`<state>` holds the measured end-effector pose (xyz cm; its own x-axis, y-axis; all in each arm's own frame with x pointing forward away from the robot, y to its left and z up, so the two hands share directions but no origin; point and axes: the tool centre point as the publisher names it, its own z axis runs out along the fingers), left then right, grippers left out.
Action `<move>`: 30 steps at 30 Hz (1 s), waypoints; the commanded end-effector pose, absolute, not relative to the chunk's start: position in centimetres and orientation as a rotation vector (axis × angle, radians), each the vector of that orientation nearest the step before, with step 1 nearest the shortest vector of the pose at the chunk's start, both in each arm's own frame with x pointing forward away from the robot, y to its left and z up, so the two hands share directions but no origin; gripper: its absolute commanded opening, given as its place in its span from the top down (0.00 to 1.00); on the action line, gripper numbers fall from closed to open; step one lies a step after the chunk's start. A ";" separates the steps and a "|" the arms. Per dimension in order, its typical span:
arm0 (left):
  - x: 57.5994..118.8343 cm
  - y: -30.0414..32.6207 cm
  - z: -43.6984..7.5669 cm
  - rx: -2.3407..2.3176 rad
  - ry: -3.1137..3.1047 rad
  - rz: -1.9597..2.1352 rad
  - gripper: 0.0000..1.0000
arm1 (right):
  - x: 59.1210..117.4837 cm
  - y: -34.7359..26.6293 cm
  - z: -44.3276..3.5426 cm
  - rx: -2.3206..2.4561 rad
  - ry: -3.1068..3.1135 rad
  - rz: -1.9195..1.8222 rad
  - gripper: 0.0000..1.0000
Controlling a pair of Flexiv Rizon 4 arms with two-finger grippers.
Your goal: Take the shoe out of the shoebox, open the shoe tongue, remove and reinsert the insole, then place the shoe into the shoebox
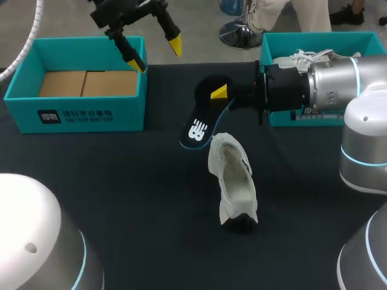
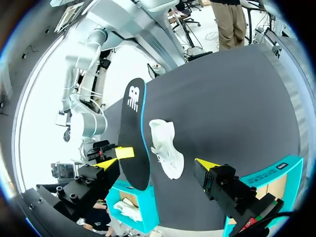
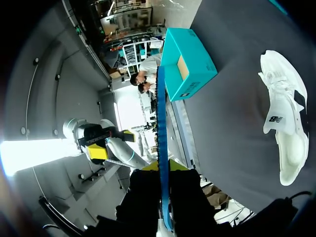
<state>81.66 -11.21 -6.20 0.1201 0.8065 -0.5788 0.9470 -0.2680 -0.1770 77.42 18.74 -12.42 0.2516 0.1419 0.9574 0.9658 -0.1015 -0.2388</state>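
A white shoe (image 1: 233, 181) lies on the black table (image 1: 121, 181), its opening facing up; it also shows in the wrist views (image 2: 165, 148) (image 3: 284, 123). My right gripper (image 1: 219, 93) (image 3: 163, 168) is shut on the toe end of a black insole (image 1: 196, 128) with a blue edge. The insole (image 2: 134, 133) hangs tilted above the table, just behind the shoe, and appears edge-on (image 3: 162, 123) between the right fingers. My left gripper (image 1: 155, 54) (image 2: 157, 165) is open and empty, raised near the right end of the left box.
A teal shoebox (image 1: 78, 115) with a cardboard insert stands at the back left (image 3: 187, 64). A second teal box (image 1: 320, 42) at the back right holds another white shoe (image 1: 302, 58). Bare black table lies in front of the shoe.
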 end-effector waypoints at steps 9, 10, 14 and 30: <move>78.8 -9.7 -8.3 1.632 1.485 -1.094 0.00 | 77.4 18.9 -12.5 -1.493 -1.089 -1.004 1.00; 78.8 -9.8 -8.3 1.629 1.490 -1.097 0.00 | 77.4 18.9 -12.5 -1.493 -1.089 -1.004 1.00; 78.8 -9.8 -8.3 1.637 1.496 -1.110 0.00 | 77.4 18.9 -12.5 -1.493 -1.089 -1.004 1.00; 78.8 -9.8 -8.3 1.637 1.496 -1.110 0.00 | 77.4 18.9 -12.5 -1.493 -1.089 -1.004 1.00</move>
<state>78.74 -9.78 -8.34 -0.0110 0.4360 -0.8999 0.9874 -0.1371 -0.0786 77.41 18.74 -12.42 0.2516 0.1419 0.9574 0.9658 -0.1016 -0.2387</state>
